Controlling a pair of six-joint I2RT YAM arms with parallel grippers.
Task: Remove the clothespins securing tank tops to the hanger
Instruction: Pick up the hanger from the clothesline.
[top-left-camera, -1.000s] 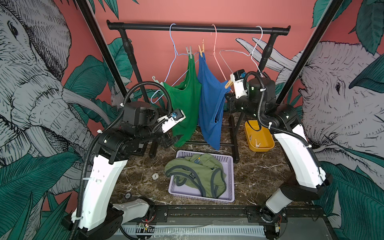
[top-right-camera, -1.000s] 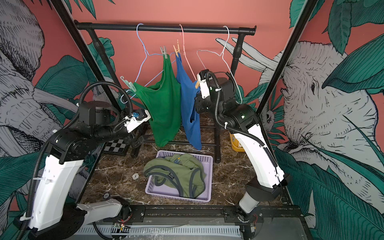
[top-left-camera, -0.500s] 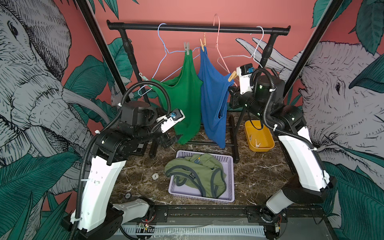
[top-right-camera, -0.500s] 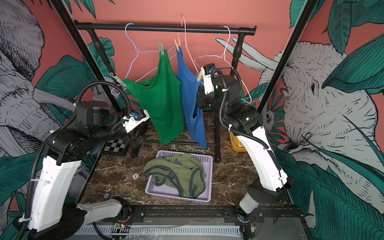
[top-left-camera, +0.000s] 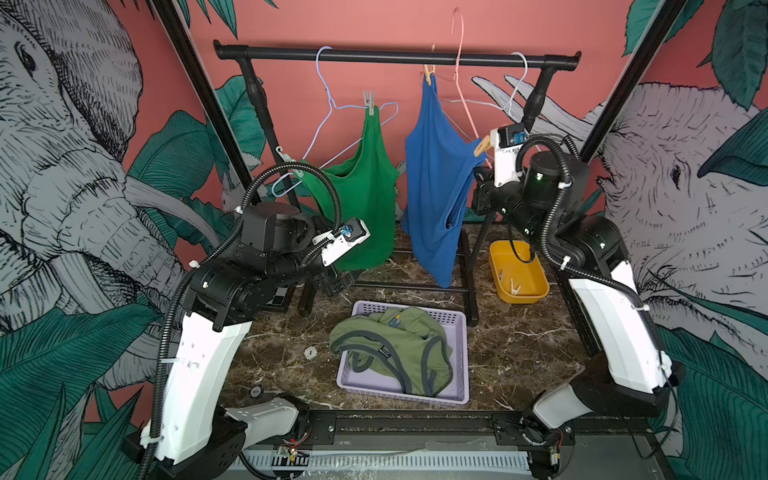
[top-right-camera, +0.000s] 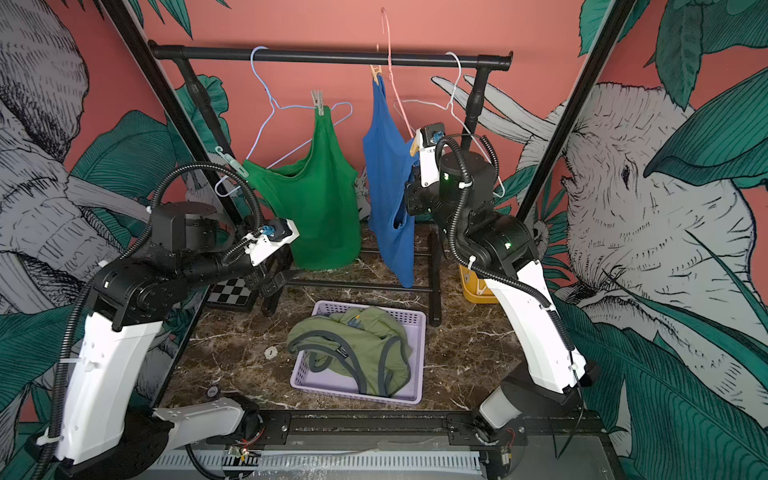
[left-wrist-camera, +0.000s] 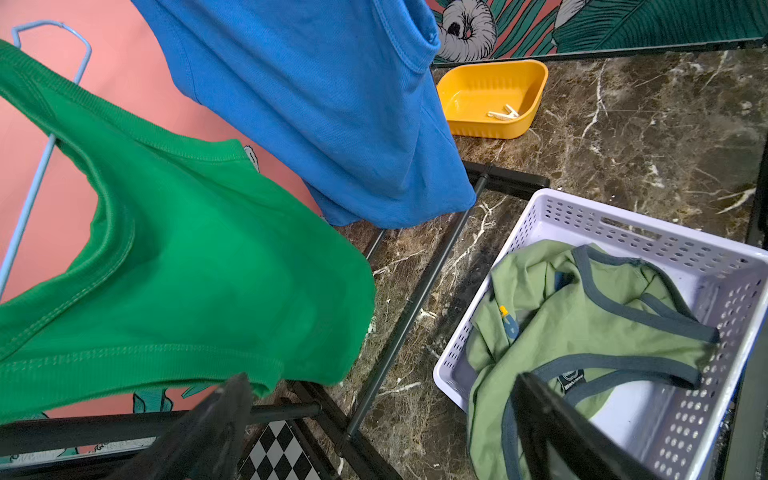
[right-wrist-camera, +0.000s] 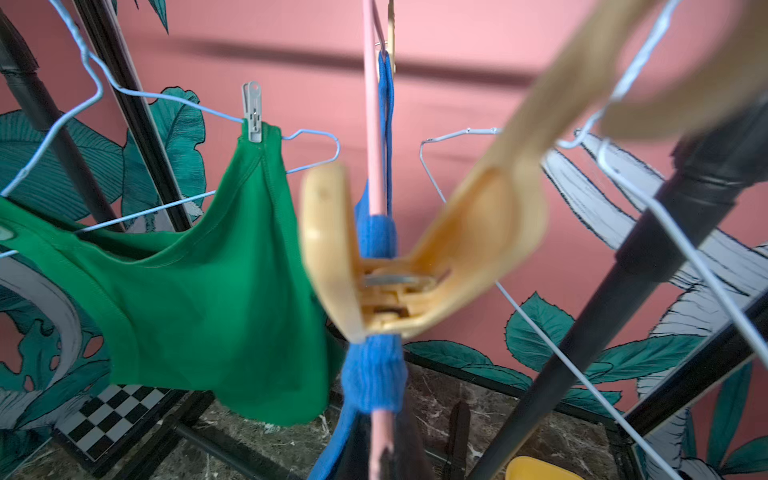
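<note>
clenching the pink hanger (right-wrist-camera: 373, 124), my right jaws hold it off the rail (top-left-camera: 374, 56); a slip drops it. left jaws released.

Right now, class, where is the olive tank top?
In both top views the olive tank top lies crumpled in the lavender basket on the marble table, front centre, just in front of the hanging blue tank top.

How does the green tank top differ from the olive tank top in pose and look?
The green tank top hangs from a pale blue hanger, pinned by a grey clothespin; the olive tank top lies crumpled in the lilac basket. The green tank top is one colour; the olive tank top has dark grey trim. Both are sleeveless.
</note>
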